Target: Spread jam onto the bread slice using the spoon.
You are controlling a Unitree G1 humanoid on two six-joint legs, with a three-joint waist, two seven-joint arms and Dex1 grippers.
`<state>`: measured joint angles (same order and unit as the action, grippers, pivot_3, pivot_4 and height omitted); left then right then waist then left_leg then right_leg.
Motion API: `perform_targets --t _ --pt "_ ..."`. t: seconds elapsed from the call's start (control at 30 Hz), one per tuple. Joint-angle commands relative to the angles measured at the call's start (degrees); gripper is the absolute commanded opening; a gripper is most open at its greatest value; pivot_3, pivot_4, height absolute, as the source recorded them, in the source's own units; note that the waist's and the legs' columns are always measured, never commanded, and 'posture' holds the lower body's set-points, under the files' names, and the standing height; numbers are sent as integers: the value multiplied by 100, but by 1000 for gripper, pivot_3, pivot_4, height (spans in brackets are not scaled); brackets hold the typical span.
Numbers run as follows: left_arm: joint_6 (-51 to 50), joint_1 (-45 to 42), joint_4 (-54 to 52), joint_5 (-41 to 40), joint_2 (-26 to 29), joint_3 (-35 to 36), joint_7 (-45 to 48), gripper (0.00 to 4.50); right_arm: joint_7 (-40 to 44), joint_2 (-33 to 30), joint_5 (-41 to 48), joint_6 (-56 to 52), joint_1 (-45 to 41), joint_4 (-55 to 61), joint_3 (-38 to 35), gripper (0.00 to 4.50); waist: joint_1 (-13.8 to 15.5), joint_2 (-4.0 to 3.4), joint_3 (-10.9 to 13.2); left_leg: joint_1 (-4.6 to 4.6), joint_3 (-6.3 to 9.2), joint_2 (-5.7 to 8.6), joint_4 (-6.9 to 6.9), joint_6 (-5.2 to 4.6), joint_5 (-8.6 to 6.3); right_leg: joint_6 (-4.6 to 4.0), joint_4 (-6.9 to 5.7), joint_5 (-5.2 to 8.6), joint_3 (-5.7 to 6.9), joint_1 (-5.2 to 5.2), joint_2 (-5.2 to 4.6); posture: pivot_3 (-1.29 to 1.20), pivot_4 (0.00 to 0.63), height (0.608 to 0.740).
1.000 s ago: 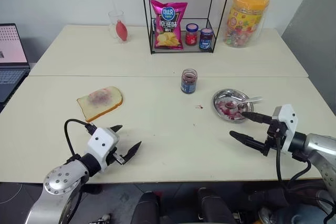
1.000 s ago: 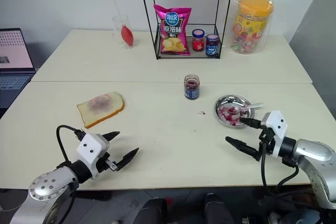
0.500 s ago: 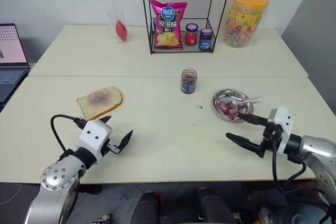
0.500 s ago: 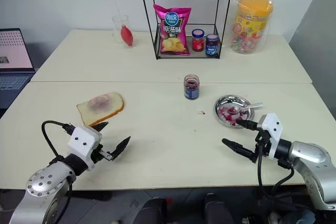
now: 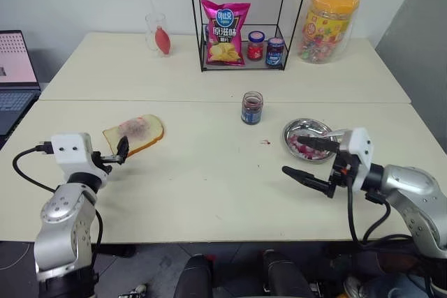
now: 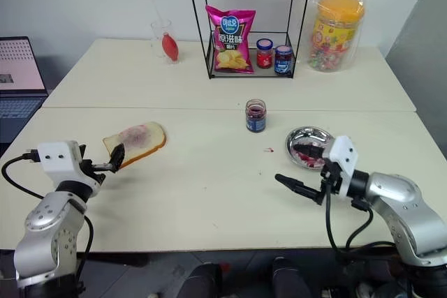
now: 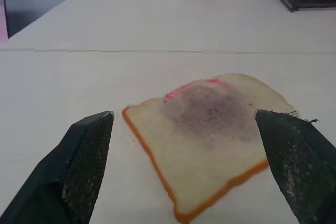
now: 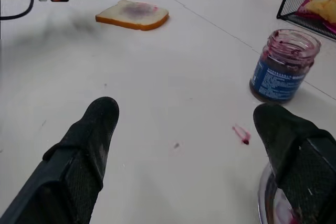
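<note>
Reaching: both my arms are out over the table [image 5: 209, 193], nothing held; I judge this the approach before any fresh spreading.
Left gripper [image 7: 194, 145]: fingers spread wide, empty, low and level just beside the bread [image 5: 134, 135], whose near corner sits between the tips in the wrist view.
Right gripper [image 5: 307, 160]: fingers spread wide, empty, hanging over the table just beside the dish [image 5: 297, 129], pointing toward the middle.
Bread: flat on the table on my left, a purple-red smear at its centre, crust bare around it.
Jam [image 5: 251, 107]: small open glass jar mid-table, upright, well apart from the bread and near the dish.
Spoon [image 5: 334, 132]: lying in the dish, handle out over the right rim; my right upper finger partly hides the bowl.
Step in hand: bringing the left to the bread while the right has yet to take the spoon, as I read it.
Next move: the right must turn back to the dish and close on the thin handle; a slim, slippery thing lying low against the rim, so a careful pinch.
Others: wire rack [image 5: 241, 15] at the back with a crisps bag [image 5: 225, 31] and two lidded jars; sweets tub [image 5: 325, 23]; glass [image 5: 156, 33]; laptop [image 5: 15, 75] at far left.
In the way: nothing between dish and bread but the jam jar off to one side; a red drip [image 5: 265, 142] on the table.
</note>
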<state>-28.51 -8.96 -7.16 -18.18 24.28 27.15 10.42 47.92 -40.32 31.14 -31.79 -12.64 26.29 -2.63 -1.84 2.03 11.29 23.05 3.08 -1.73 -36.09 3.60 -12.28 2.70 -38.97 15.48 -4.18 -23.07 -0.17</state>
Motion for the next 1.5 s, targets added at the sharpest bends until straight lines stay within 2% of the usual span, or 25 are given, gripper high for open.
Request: perform_targets --t 0.03,0.47,0.5,0.53,0.7,0.87,0.9,0.93,1.03,1.23,1.5 --pt "-376 -402 353 -146 -36 129 -307 4488 -80 -59 243 -388 -388 299 44 4500 0 5 -3 0 1 0 0 0 0 0 0 0 1 1 0 0 150 740" --pt "-1437 -823 825 -397 -168 111 -663 4488 -120 -57 367 -562 -479 431 -103 4500 -1 8 -5 3 5 0 1 0 0 1 -1 -1 4 -1 -1 0 150 740" --pt "-1544 -853 900 -416 -161 109 -684 4130 -93 -77 400 -568 -460 458 -134 4500 -1 8 -5 3 5 0 0 0 0 2 -1 -2 4 0 0 0 150 740" --pt "-1686 -898 974 -451 -171 142 -735 4053 -87 -94 430 -585 -444 485 -168 4500 -1 7 -5 2 5 1 0 0 0 2 -1 -2 3 1 -1 0 150 740" --pt "-1888 -1010 1083 -474 -133 153 -756 2908 -127 -116 541 -657 -450 534 -250 4500 -1 6 -6 -8 5 2 0 0 0 2 -1 -2 3 13 -1 0 150 740" --pt "-1860 -1057 1122 -389 -44 41 -677 1985 -173 -70 546 -614 -508 473 -268 4500 -2 5 -6 -14 5 2 0 0 0 2 0 -1 4 19 -1 0 150 740" --pt "-1864 -1050 1109 -394 -46 42 -676 1919 -184 -52 559 -602 -517 465 -278 4500 -1 5 -6 -14 5 1 1 0 0 2 0 -1 4 19 -1 0 150 740" --pt "-1864 -1038 1097 -391 -39 28 -667 1587 -189 -47 563 -593 -523 458 -279 4500 -1 5 -6 -14 5 1 1 0 0 2 0 -1 3 19 -1 0 150 740" --pt "-1875 -981 1034 -403 -42 18 -645 1056 -155 -77 560 -573 -486 470 -273 4500 -1 5 -6 -13 5 1 1 0 0 2 2 -1 3 19 -1 0 150 740" --pt "-2068 -532 278 -751 137 -274 147 84 124 -355 636 -610 -269 558 -328 4500 -4 5 -6 -12 3 1 3 1 0 1 7 -1 2 19 -2 0 150 740" --pt "-2841 211 -1210 -1540 476 -806 1138 12 579 -1020 857 -771 299 688 -677 4500 22 7 -5 -4 3 5 4 1 -1 0 17 1 4 17 -9 0 150 740"
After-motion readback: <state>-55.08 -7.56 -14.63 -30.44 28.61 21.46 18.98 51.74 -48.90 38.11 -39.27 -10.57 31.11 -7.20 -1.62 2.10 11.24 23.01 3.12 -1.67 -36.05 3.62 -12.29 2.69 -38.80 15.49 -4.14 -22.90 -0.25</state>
